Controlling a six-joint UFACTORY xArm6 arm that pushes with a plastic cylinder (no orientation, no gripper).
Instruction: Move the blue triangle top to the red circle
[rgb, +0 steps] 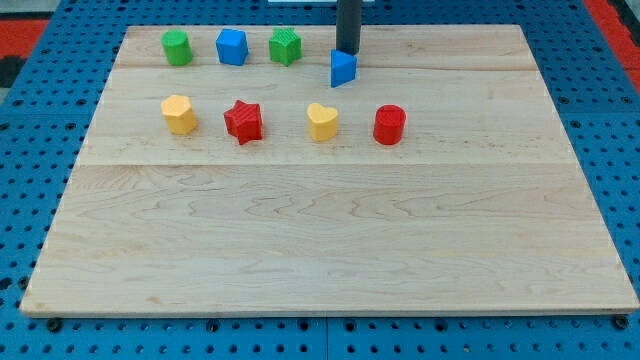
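Observation:
The blue triangle (343, 68) lies near the view's top, just right of centre. The red circle (389, 125) stands below it and to its right, with a clear gap between them. My tip (347, 51) is at the triangle's top edge, touching or almost touching it from the view's top.
A wooden board (330, 240) lies on a blue pegboard. Along the top row stand a green circle (177, 47), a blue cube (231, 46) and a green star-like block (285, 46). In the second row stand a yellow hexagon (179, 114), a red star (243, 121) and a yellow heart (322, 122).

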